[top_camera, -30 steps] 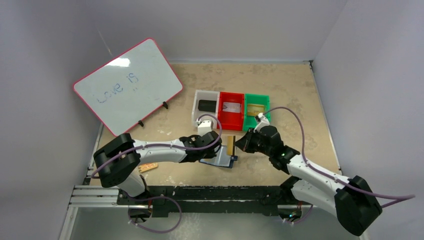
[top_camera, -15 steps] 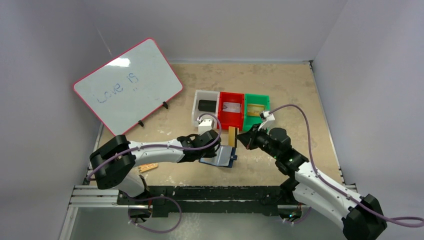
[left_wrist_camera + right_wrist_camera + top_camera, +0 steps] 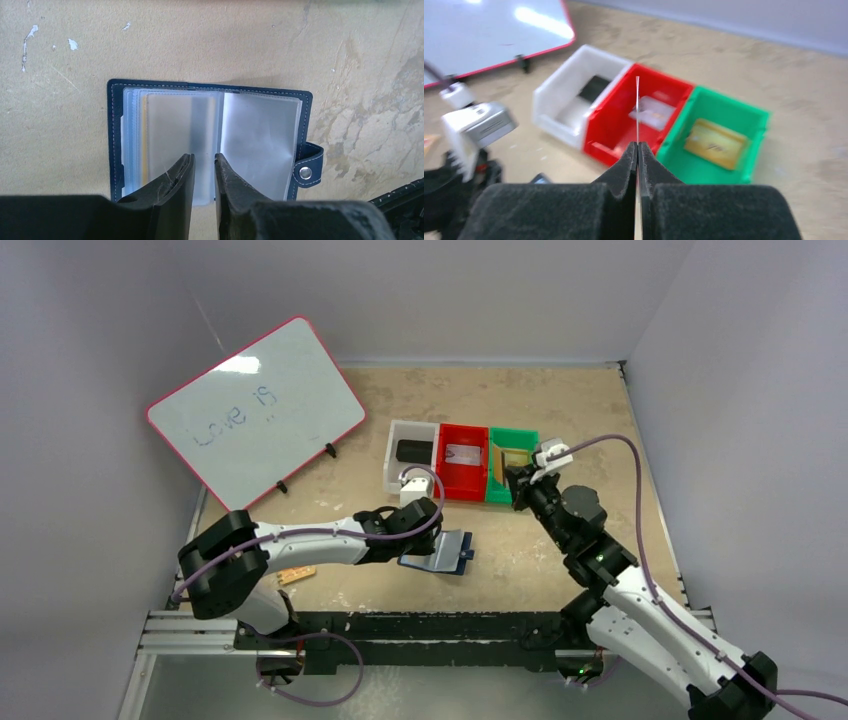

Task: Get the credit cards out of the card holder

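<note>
Left arm first: it stretches low across the table (image 3: pixel 560 410) from its base toward the middle, wrist tipped down over the card holder (image 3: pixel 255 132). The holder lies open and flat on the table in front of the bins, clear sleeves fanned to both sides, snap tab (image 3: pixel 306 167) sticking out at its right edge in the wrist view. The left gripper (image 3: pixel 203 157) sits right at the holder's near edge, over the centre fold, jaws narrowly apart with nothing between them. A yellow card (image 3: pixel 144 135) shows edge-on inside the left-hand sleeves.

Over to the right arm: it rises from its base at the near right corner, elbow bent, forearm reaching up and back toward the row of bins. The right gripper (image 3: pixel 637 145) is pinched tight on a credit card (image 3: pixel 637 100), held upright and seen dead edge-on from the wrist, a thin sliver standing above the fingertips. From overhead that card hangs about over the left part of the green bin (image 3: pixel 684 165).

Inside the bins: a gold card (image 3: pixel 714 142) lies flat in the green one, a pale card (image 3: pixel 651 112) in the red, and a black item (image 3: pixel 594 87) in the white bin (image 3: pixel 559 107). A pink-framed whiteboard (image 3: pixel 255 410) stands propped at the far left.
</note>
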You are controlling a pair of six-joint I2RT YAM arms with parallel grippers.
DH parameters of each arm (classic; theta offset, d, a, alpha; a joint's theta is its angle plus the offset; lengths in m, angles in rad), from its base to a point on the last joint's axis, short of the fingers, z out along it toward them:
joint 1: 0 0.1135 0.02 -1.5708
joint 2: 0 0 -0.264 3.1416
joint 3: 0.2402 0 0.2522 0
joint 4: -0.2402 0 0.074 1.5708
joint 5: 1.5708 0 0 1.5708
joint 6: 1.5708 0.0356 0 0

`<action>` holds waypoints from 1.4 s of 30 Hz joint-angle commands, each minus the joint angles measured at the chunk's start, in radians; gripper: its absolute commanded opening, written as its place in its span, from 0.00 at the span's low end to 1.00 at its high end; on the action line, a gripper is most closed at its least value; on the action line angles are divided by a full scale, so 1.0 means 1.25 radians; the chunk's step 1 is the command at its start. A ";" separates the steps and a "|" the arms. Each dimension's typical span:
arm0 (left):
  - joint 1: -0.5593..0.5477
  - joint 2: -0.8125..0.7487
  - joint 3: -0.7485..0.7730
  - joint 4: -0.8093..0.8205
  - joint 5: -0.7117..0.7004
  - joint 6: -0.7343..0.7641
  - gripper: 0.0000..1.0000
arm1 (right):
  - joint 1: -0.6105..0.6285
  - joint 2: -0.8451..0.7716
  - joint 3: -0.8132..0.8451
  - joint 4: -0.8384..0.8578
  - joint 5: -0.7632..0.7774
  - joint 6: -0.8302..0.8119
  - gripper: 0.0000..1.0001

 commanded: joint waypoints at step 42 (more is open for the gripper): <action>0.083 -0.241 -0.095 -0.063 -0.071 0.039 0.33 | -0.248 0.663 0.341 -0.018 -0.140 -0.915 0.00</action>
